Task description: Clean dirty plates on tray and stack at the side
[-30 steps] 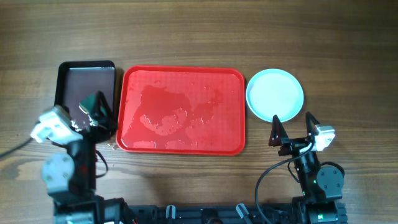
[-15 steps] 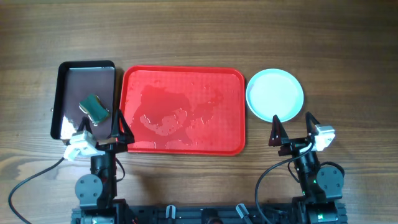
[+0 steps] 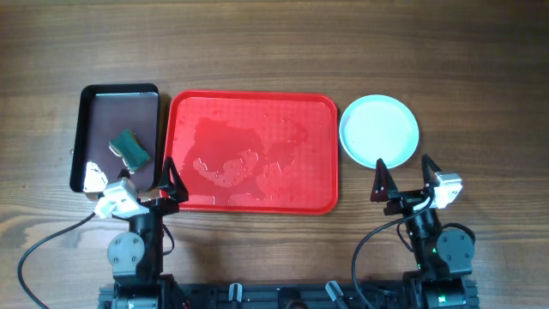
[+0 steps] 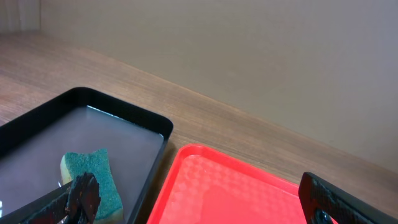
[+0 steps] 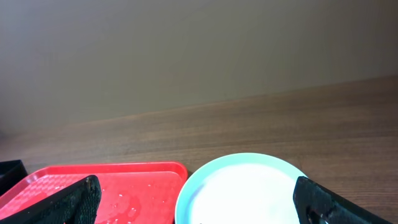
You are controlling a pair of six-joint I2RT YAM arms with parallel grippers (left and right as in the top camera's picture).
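The red tray (image 3: 257, 116) lies mid-table, wet with water patches, with no plate on it. It also shows in the left wrist view (image 4: 249, 186) and in the right wrist view (image 5: 130, 180). A round plate (image 3: 379, 130) with a pale turquoise rim and a whitish centre sits on the wood to the right of the tray, and shows in the right wrist view (image 5: 249, 186). I cannot tell whether other plates lie under it. My left gripper (image 3: 165, 172) is open and empty at the tray's front left corner (image 4: 202, 196). My right gripper (image 3: 402, 167) is open and empty just in front of the plate (image 5: 199, 202).
A smaller black tray (image 3: 120, 88) holding shallow water stands left of the red tray, also in the left wrist view (image 4: 124, 115). A green sponge (image 3: 130, 148) lies in it, seen close by in the left wrist view (image 4: 93, 177). Bare wood surrounds everything.
My left gripper drew back from over the black tray to the table's front. The sponge now lies in the black tray. The right arm has not moved.
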